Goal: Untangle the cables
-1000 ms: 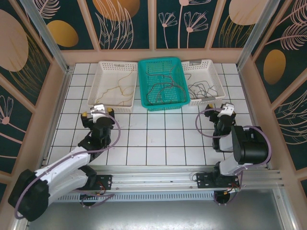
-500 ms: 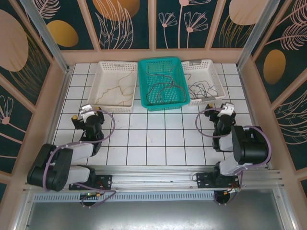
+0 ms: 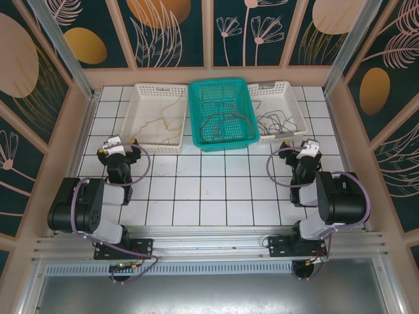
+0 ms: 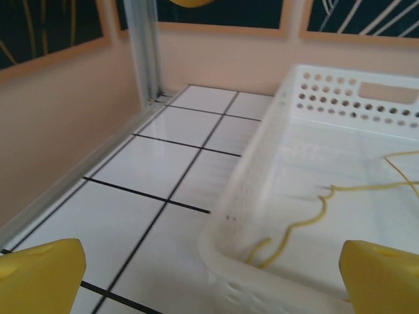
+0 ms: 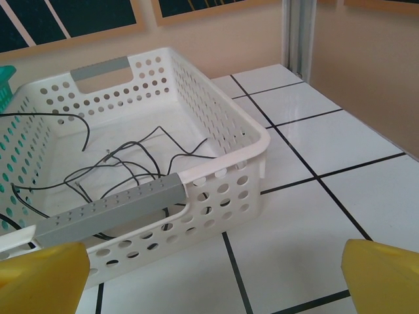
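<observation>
Tiled table (image 3: 209,190), thin cables (image 3: 222,121) across three far baskets (image 3: 218,82)

White perforated plastic basket (image 4: 252,157) left of teal plastic basket (image 3: 221,112): cut by right and bottom edges in left wrist view. Thin yellow wire (image 4: 323,204) inside blurred, runs off right. Second white perforated basket (image 5: 222,190) right of teal: left end cropped, thin black wires (image 5: 124,163) exit left. Dark thin wires (image 3: 219,121) inside teal: too fine to separate from above.

The teal basket (image 3: 218,82) stood out beside the left white basket (image 4: 262,163), which held yellow wire (image 4: 298,224), and the right white basket (image 5: 216,190), with its grey handle (image 5: 108,208) and black wires (image 5: 124,162). White floor tiles (image 3: 216,186) carried black grid lines; dark teal wall panels (image 3: 170,39) bore peach leaves and orange ovals.
</observation>
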Action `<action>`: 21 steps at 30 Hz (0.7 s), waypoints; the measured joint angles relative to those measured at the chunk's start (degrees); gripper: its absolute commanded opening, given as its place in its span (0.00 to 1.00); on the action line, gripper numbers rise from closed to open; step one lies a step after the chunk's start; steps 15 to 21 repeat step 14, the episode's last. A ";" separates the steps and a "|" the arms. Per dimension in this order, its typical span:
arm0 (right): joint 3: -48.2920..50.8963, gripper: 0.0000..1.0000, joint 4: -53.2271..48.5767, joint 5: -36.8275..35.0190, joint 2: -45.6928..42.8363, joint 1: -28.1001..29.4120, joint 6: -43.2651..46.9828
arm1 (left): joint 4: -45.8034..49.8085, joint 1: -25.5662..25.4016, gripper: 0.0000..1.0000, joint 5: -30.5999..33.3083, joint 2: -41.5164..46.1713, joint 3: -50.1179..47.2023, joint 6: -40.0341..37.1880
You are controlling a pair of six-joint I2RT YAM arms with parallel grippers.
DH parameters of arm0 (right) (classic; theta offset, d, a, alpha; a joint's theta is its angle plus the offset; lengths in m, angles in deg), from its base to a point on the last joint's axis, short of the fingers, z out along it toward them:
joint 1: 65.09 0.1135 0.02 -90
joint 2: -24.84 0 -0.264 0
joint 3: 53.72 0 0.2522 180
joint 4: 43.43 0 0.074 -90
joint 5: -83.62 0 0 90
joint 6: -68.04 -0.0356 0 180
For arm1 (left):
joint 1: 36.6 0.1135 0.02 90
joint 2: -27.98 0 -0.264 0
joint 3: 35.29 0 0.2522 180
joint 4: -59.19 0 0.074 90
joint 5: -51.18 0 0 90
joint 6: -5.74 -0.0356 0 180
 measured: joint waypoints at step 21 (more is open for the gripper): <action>-0.55 0.99 -0.24 1.86 0.00 0.04 1.29 | -5.11 0.04 0.99 0.17 -0.09 -1.84 0.50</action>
